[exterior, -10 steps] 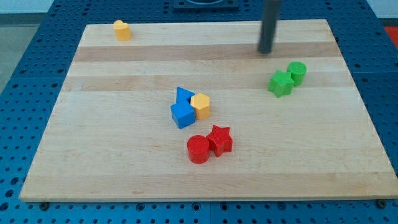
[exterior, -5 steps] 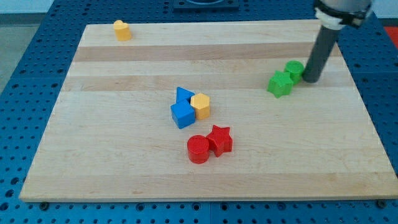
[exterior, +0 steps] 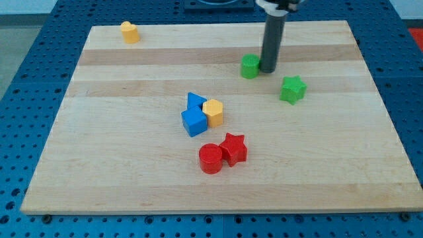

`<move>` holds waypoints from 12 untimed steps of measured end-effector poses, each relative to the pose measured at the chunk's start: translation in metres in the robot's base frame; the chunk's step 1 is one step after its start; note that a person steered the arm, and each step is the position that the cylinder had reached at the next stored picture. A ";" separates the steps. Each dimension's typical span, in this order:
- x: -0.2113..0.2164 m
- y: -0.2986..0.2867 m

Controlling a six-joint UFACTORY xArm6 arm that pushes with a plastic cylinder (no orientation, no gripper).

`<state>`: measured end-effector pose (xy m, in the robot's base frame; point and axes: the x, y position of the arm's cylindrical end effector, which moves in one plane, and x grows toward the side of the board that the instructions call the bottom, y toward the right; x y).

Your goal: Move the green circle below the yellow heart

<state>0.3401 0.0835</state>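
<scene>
Camera view: green circle [exterior: 250, 66] touches my tip [exterior: 268, 70], on its left

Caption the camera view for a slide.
My tip pushes the green circle leftward toward the yellow heart.

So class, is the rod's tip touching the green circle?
Touching. The camera view shows my tip pressed against the green circle's right side, with no board visible between them.
</scene>
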 end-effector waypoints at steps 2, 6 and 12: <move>-0.002 -0.067; -0.003 -0.200; -0.052 -0.285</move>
